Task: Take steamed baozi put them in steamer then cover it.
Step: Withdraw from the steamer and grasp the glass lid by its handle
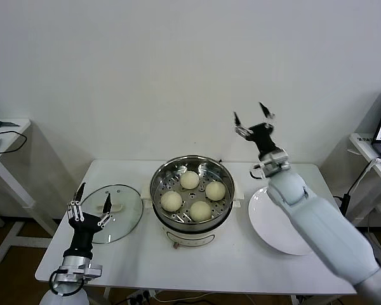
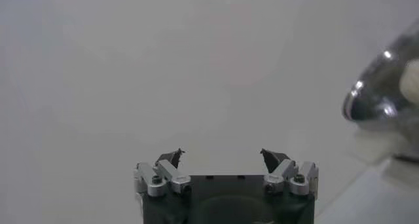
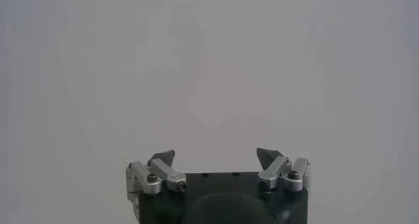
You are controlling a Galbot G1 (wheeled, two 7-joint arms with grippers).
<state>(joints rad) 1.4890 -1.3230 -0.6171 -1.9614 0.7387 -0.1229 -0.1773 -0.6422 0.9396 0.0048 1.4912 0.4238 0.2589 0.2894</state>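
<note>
Loading is judged complete: all four steamed baozi (image 1: 190, 180) (image 1: 215, 190) (image 1: 171, 201) (image 1: 200, 210) sit on the perforated tray inside the steamer (image 1: 192, 192), at roughly 12, 3, 9 and 6 o'clock around the tray centre. None remains on the white plate (image 1: 273, 222), which lies on the table (image 1: 178, 267) just beside the steamer at its 3 o'clock side.

Remaining step, as a judgement: covering. The cover (image 1: 117, 213), a glass lid with a cream handle, lies flat on the table at the steamer's 9 o'clock side, near it but not on it.

Gripper status:
- Left gripper (image 1: 89, 203): fingers spread wide, holding nothing, positioned over the near-left edge of the cover, at about 8 o'clock from the lid handle. It is well above the lid, not in contact with it.
- Right gripper (image 1: 249, 117): fingers spread wide, empty, raised well above the table at about 2 o'clock from the steamer.

View differences:
- Head view alone shows the buns, cover, plate and both arms together.
- Left wrist view shows the left gripper (image 2: 221, 156) with its tips apart, plus a curved shiny metal body (image 2: 376, 97) at the frame edge, probably the steamer; the cover is not visible there.
- Right wrist view shows only the right gripper (image 3: 216, 156) against a blank wall, confirming nothing between its tips.
</note>
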